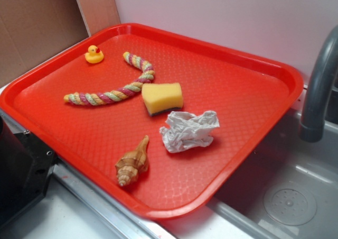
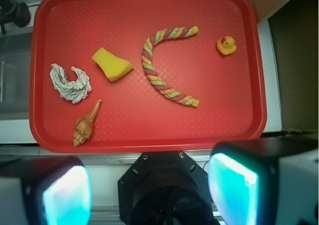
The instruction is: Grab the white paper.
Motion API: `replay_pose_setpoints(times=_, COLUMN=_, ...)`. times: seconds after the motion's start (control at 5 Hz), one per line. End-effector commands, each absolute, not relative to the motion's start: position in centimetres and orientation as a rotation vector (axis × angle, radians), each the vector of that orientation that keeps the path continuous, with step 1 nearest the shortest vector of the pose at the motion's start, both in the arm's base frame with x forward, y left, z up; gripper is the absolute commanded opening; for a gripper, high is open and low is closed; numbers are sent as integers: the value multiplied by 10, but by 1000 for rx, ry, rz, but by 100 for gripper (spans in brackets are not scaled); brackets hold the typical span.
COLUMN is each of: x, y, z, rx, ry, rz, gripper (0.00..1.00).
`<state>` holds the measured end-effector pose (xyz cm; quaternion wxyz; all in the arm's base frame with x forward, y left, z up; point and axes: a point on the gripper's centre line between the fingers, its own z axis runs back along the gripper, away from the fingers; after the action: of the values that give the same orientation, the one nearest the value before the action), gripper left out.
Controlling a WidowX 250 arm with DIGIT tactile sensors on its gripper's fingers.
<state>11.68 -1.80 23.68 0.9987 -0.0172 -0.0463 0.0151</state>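
Task barely begun: we see the crumpled white tissue paper [image 1: 188,131] lying untouched on the red plastic tray [image 1: 253,91], claw [image 2: 149,190] spread wide, well short.

On my red tray [image 1: 253,64] I see a yellow sponge [image 1: 162,98] at centre, a twisted rope [image 1: 113,91] left, a rubber duck [image 1: 94,54] upper left, and a seashell [image 1: 133,167] low.

Toy kitchen: sink [image 1: 296,196], faucet [image 1: 319,85]
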Motion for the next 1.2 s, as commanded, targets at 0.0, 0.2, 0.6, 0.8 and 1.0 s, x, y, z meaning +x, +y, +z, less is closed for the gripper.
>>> replay_pose_setpoints(times=0.0, x=117, y=-18, z=237, rx=-34, ry=-93, rz=30, gripper=100)
replay_pose_setpoints(times=0.2, x=118, y=-16, z=236, rx=-54, ry=-81, rz=54, gripper=100)
replay_pose_setpoints(times=0.6, x=131, y=-37, z=216, rx=-40, ry=-150, rz=251, gripper=100)
replay_pose_setpoints(times=0.8, x=145, y=-52, z=205, rx=-37, ry=-147, rz=258, gripper=100)
replay_pose_setpoints(times=1.0, x=160, y=-79, z=189, rx=-42, ry=-156, rz=279, gripper=100)
